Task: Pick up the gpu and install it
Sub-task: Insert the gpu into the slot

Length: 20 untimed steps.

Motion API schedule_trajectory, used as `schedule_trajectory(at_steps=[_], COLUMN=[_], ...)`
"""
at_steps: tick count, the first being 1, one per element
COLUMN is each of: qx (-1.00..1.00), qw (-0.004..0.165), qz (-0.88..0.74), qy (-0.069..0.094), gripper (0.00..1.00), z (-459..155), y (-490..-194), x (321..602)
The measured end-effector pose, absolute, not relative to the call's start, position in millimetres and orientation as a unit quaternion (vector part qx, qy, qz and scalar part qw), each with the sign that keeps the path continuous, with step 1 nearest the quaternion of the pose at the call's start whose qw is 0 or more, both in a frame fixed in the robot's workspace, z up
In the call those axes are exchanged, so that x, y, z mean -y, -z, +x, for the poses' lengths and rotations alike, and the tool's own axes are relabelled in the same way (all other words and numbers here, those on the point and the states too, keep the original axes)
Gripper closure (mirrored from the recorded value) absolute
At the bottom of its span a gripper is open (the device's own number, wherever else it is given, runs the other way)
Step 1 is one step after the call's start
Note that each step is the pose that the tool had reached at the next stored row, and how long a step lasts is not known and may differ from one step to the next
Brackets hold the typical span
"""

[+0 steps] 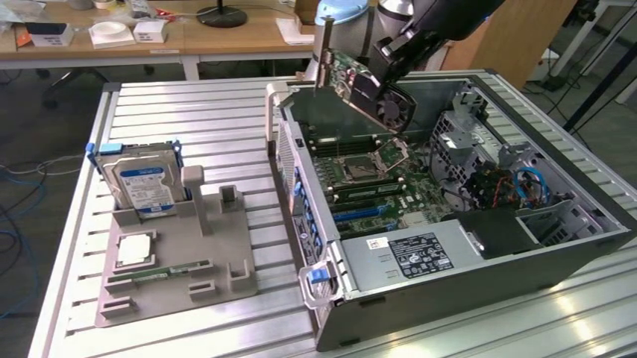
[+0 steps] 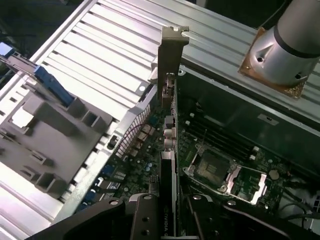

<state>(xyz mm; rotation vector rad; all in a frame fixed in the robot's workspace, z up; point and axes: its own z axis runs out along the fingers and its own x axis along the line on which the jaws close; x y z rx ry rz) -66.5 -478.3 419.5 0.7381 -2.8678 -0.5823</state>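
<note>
Aloft, gpu [image 1: 360,83] between fingers [image 2: 145,217], over open computer case [image 1: 478,294]

- A robotics lab or workshop: a robot arm [image 1: 438,19] holds the gpu [image 1: 353,78] over an open computer case [image 1: 448,298].
- The slotted aluminium worktop [image 1: 189,119] carries a grey parts fixture [image 1: 229,280] near its edge at the exterior view's left.
- Behind it, a wooden worktop [image 1: 239,41] has small boxes [image 1: 112,33] and a lamp base [image 1: 221,16]; cables [image 1: 20,216] lie on the floor.
</note>
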Motion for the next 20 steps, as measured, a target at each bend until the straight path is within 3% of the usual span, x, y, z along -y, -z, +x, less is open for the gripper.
schedule_trajectory(at_steps=[20], qx=[0.891], qw=[0.095], qz=[0.408], qy=[0.179], gripper=[0.74], z=[-66.7], y=[-419.5], x=[478.3])
